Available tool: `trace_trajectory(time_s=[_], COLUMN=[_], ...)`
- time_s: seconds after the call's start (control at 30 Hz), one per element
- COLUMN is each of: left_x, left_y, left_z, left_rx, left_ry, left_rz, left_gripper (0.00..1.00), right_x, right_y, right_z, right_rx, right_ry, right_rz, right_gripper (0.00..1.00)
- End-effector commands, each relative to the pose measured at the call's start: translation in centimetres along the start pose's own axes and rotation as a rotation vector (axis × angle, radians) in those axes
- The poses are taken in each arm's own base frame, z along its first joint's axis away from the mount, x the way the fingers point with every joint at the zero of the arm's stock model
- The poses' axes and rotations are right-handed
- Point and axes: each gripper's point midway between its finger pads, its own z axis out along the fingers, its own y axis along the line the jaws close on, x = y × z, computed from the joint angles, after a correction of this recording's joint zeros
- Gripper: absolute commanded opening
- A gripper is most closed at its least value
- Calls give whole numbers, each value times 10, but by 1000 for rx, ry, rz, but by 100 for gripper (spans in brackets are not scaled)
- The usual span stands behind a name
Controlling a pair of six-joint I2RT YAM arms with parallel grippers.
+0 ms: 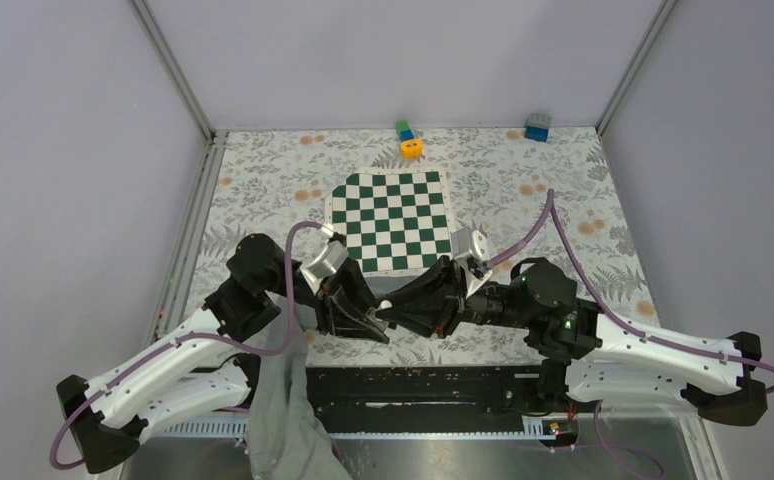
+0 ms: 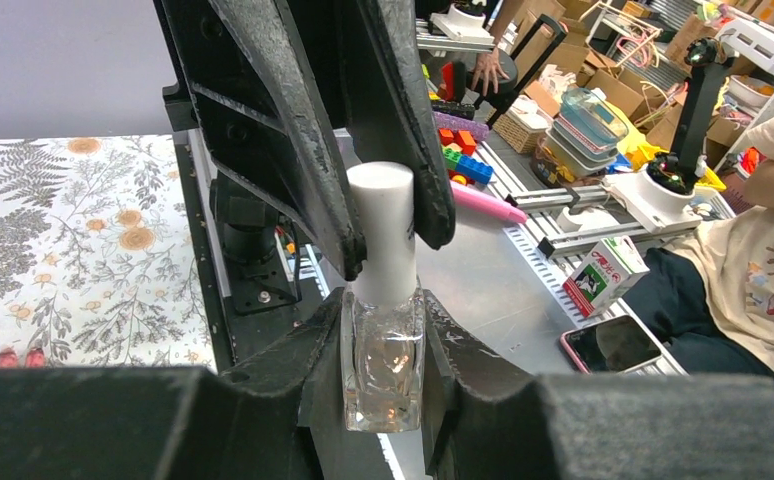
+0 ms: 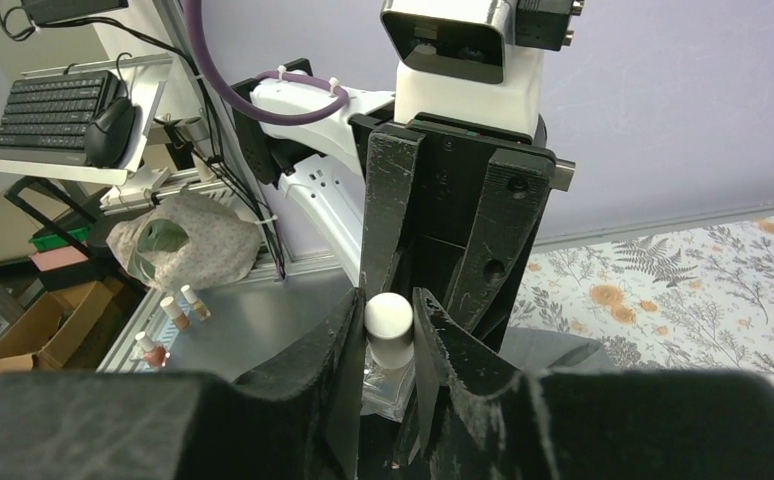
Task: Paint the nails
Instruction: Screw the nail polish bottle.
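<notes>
My left gripper (image 2: 383, 335) is shut on a clear glass polish bottle (image 2: 383, 365) with a tall white cap (image 2: 383, 225). It holds the bottle above the table's near edge. My right gripper (image 3: 391, 312) faces it from the right, and its two fingers press either side of the white cap (image 3: 389, 328). From above, the two grippers meet tip to tip, left gripper (image 1: 371, 325) against right gripper (image 1: 391, 312). A grey sleeve (image 1: 281, 410) runs under the left arm and the hand is mostly hidden. Two tiny red nails (image 2: 21, 357) show on the floral cloth.
A green-and-white chequered mat (image 1: 393, 220) lies mid-table. A yellow ring (image 1: 412, 148), stacked green and blue blocks (image 1: 404, 129) and a blue block (image 1: 537, 127) sit at the far edge. The black base rail (image 1: 423, 385) runs below the grippers. Small polish bottles (image 3: 173, 310) stand off the table.
</notes>
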Motion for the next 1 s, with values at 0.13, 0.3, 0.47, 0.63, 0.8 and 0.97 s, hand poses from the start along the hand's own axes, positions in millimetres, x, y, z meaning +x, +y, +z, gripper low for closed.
trace_trajectory(time_s=[0.13,0.3,0.47,0.63,0.8,0.97], left_x=[-14,-19,-23,-21,-21,-17], left_y=[15,31,53,77,102,121], left_z=[-4,-13,-23,-37,-61,-84], left_rx=[-120,-229,-362,-506,-718,-890], left_ry=[-62,-89,-104,-104,-118,-99], left_rz=[104,120,108,90,91,90], left_gripper=[0,0,0,0,0,0], right_x=[-7,4,12,21,31,49], right_y=[3,-5,-21,-45,-74,-98], right_z=[2,4,2,3,4,12], right_rx=[1,40,122,252,426,580], right_ry=[11,51,56,73,69,99], right_rz=[22,21,26,51,136,231], right_gripper=[13,0,0,0,0,0])
